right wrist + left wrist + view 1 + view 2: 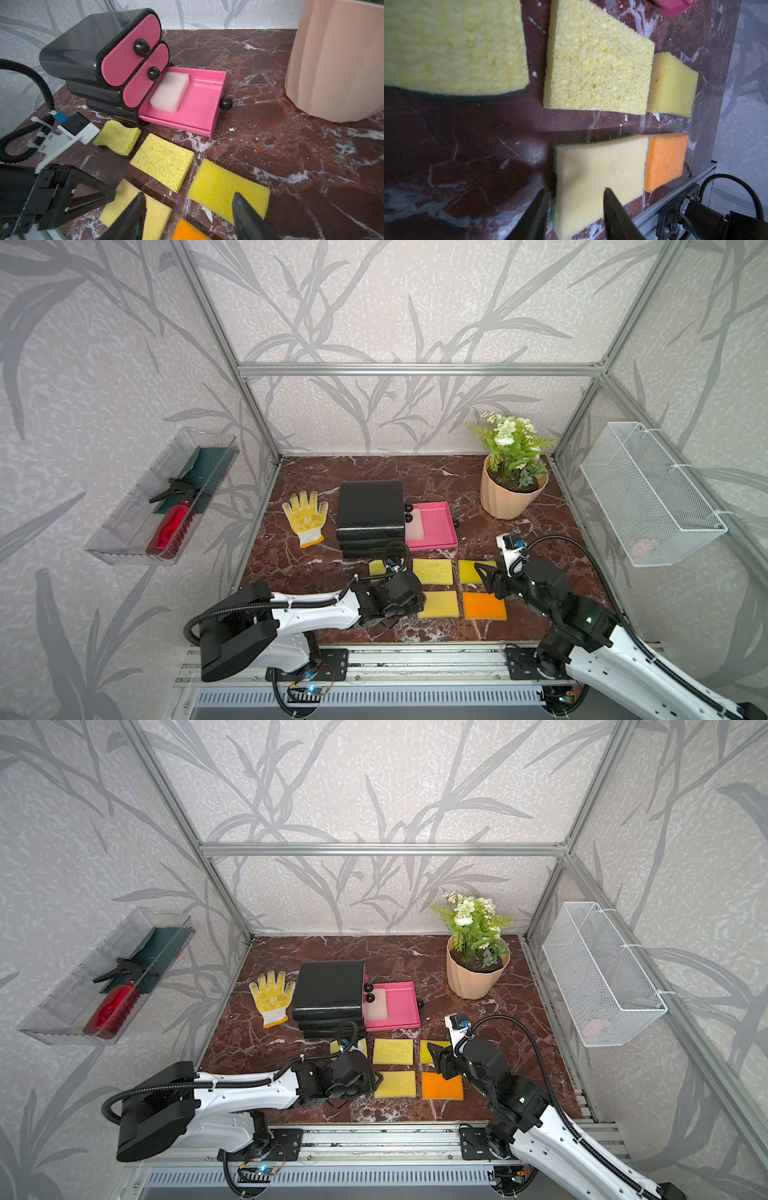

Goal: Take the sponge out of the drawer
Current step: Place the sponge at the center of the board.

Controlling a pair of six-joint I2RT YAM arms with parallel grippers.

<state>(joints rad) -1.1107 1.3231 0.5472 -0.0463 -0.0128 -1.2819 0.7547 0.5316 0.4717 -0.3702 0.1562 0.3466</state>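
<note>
A pale white sponge (170,92) lies in the pulled-out pink bottom drawer (199,112) of a black cabinet (370,510); both top views show it (414,526) (376,1002). My left gripper (575,190) is open low over a pale yellow sponge with a green backing (600,170), one finger beside its green edge and the other above its top. My right gripper (189,194) is open in the air above the row of sponges on the table, well short of the drawer. Neither gripper holds anything.
On the marble in front of the cabinet lie a curled yellow sponge (118,137), three flat yellow sponges (432,571) (469,571) and an orange one (484,605). A yellow glove (305,514) lies left of the cabinet. A potted plant (511,493) stands back right.
</note>
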